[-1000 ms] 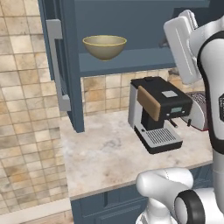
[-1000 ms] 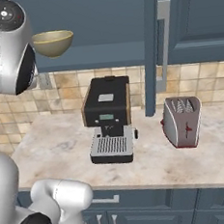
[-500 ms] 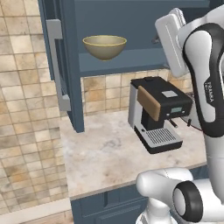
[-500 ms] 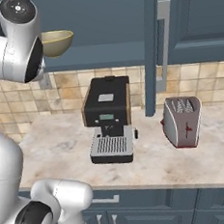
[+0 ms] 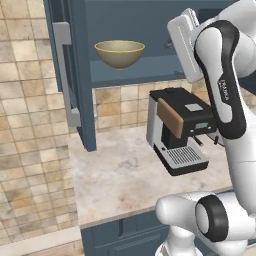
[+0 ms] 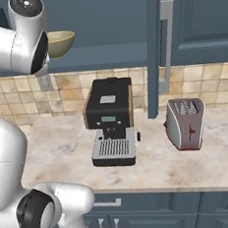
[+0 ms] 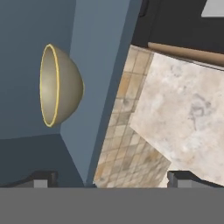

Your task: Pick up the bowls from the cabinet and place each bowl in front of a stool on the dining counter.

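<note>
Olive-beige round bowl with yellowish rim sits on shelf of open dark blue wall cabinet; two-finger gripper spread wide, grasping nothing.

The cabinet stands open, its door swung wide to the left. Around the olive-beige bowl the shelf lies bare. Below, the coffee machine crowds the counter.
</note>
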